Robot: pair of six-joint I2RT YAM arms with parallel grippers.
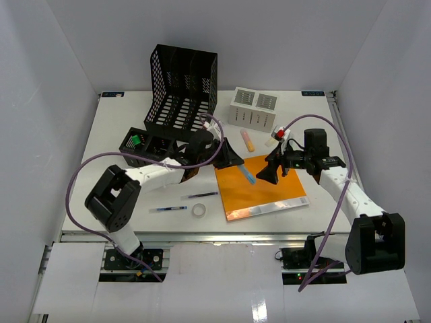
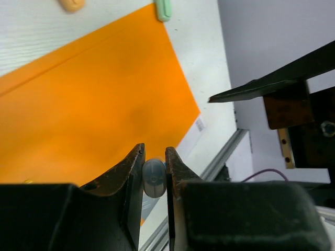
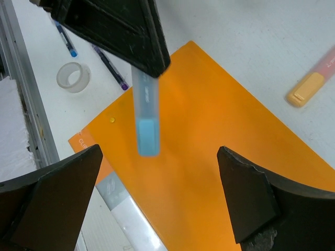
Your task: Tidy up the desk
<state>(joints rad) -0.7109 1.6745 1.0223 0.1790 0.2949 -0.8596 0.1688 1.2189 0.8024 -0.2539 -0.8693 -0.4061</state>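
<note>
The white desk (image 1: 114, 134) holds scattered stationery. My left gripper (image 1: 237, 162) is shut on a blue highlighter (image 1: 248, 174) and holds it tilted above an orange folder (image 1: 264, 189). In the left wrist view the highlighter's grey end (image 2: 154, 178) sits pinched between the jaws, over the folder (image 2: 94, 104). My right gripper (image 1: 271, 175) is open and empty, just right of the highlighter. In the right wrist view the highlighter (image 3: 147, 118) hangs above the folder (image 3: 220, 151), slightly beyond the open right gripper (image 3: 159, 183).
A black mesh file rack (image 1: 182, 87) and a white mesh holder (image 1: 253, 108) stand at the back. A black tray (image 1: 145, 144) lies left. An orange highlighter (image 1: 248, 140), a green one (image 2: 163, 9), two pens (image 1: 202, 195) (image 1: 168, 208) and a tape roll (image 1: 199, 210) lie loose.
</note>
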